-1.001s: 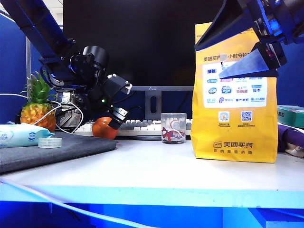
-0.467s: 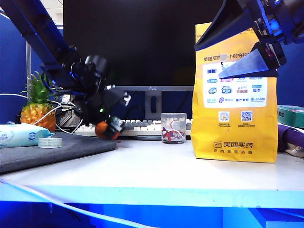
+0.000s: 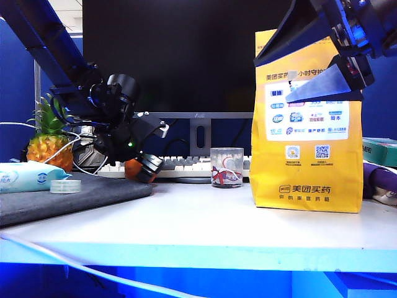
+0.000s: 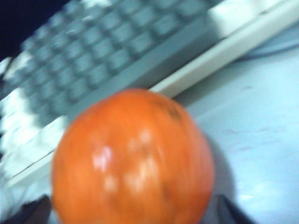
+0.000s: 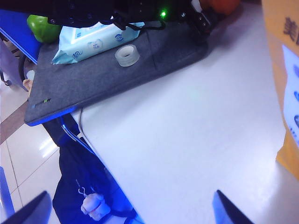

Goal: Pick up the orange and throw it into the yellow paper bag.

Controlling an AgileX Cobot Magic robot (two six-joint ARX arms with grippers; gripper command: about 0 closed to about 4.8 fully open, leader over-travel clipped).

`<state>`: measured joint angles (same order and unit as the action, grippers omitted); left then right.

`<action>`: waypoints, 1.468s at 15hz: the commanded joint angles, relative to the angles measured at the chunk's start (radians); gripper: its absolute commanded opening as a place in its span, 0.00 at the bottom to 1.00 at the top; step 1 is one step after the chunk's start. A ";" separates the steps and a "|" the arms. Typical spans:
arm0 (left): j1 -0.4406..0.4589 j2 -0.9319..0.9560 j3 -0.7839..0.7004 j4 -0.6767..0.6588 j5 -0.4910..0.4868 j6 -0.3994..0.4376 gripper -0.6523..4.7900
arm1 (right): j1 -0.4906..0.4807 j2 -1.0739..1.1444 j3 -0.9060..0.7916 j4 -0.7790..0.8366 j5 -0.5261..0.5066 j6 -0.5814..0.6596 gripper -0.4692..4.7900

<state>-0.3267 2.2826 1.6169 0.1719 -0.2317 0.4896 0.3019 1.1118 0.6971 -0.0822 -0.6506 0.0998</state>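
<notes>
The glossy reddish-orange orange point(image 4: 133, 158) rests on the white table beside a keyboard and fills the left wrist view. My left gripper point(image 4: 133, 215) is open, one dark fingertip point(image 4: 35, 212) on each side of the fruit and a thin gap showing at one side. In the exterior view that gripper point(image 3: 141, 167) is low at the left, and the orange point(image 3: 131, 169) peeks out behind it. The yellow paper bag point(image 3: 307, 167) stands upright on the right. My right gripper point(image 3: 272, 81) hangs open, high beside the bag's top, holding nothing point(image 5: 131, 210).
A grey mat point(image 3: 74, 195) at the left carries a wet-wipes pack point(image 3: 28, 176) and a tape roll point(image 3: 65, 185). A small pineapple point(image 3: 48, 146) stands behind them. A keyboard point(image 3: 186, 166) and a glass cup point(image 3: 226, 166) sit in front of the monitor.
My left gripper has come down and slightly left onto the orange, which now sits between its fingers and is largely covered. The right arm has not moved.
</notes>
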 commanded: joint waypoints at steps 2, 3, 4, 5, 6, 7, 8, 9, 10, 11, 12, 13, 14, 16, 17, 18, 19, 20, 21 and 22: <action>-0.001 -0.004 0.063 0.010 0.011 -0.016 1.00 | 0.000 0.000 0.006 0.047 -0.002 -0.003 1.00; 0.000 -0.002 0.079 0.007 0.013 -0.019 1.00 | 0.000 0.000 0.006 0.053 -0.002 -0.003 1.00; 0.000 0.002 0.092 0.008 0.016 -0.019 1.00 | 0.000 0.002 0.006 0.061 -0.002 -0.003 1.00; 0.000 0.002 0.092 0.007 0.022 -0.021 1.00 | 0.000 0.005 0.006 0.064 -0.002 -0.002 1.00; 0.000 0.002 0.092 -0.009 0.031 -0.035 1.00 | 0.000 0.010 0.006 0.065 -0.003 -0.002 1.00; 0.000 0.008 0.092 -0.025 0.028 -0.037 1.00 | 0.000 0.016 0.006 0.065 -0.003 -0.003 1.00; 0.000 0.008 0.091 -0.058 0.026 -0.033 1.00 | 0.001 0.017 0.006 0.064 -0.003 -0.002 1.00; 0.000 0.008 0.091 -0.071 0.026 -0.027 1.00 | 0.000 0.017 0.006 0.065 -0.003 -0.003 1.00; 0.000 0.008 0.091 -0.071 -0.005 0.002 1.00 | 0.001 0.017 0.006 0.065 -0.003 -0.002 1.00; 0.000 0.008 0.092 -0.063 -0.025 0.028 1.00 | 0.001 0.017 0.006 0.065 -0.003 -0.002 1.00; 0.000 0.008 0.092 -0.061 -0.035 0.035 1.00 | 0.001 0.017 0.006 0.065 -0.003 -0.003 1.00; 0.001 0.008 0.092 -0.071 -0.047 0.037 1.00 | 0.001 0.017 0.006 0.064 -0.003 -0.002 1.00; 0.004 0.008 0.092 -0.079 -0.058 0.034 1.00 | 0.001 0.017 0.006 0.064 -0.003 -0.002 1.00; 0.011 0.008 0.092 -0.077 -0.073 0.035 1.00 | 0.001 0.017 0.006 0.064 -0.003 -0.002 1.00; 0.019 0.008 0.092 -0.071 -0.105 0.056 1.00 | 0.000 0.017 0.006 0.064 -0.003 -0.003 1.00; 0.023 0.008 0.092 -0.077 -0.103 0.059 1.00 | 0.000 0.017 0.006 0.065 -0.003 -0.003 1.00; 0.029 0.008 0.092 -0.081 -0.105 0.059 1.00 | 0.000 0.018 0.006 0.068 -0.002 -0.003 1.00; 0.031 0.008 0.092 -0.081 -0.109 0.057 1.00 | 0.000 0.018 0.006 0.072 -0.003 -0.003 1.00; 0.036 0.008 0.092 -0.075 -0.130 0.058 1.00 | 0.000 0.018 0.006 0.081 -0.002 -0.003 1.00; 0.037 0.008 0.092 -0.072 -0.135 0.060 1.00 | 0.000 0.018 0.006 0.085 -0.003 -0.003 1.00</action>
<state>-0.2924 2.2948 1.7061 0.0860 -0.3527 0.5465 0.3016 1.1313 0.6971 -0.0181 -0.6502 0.0998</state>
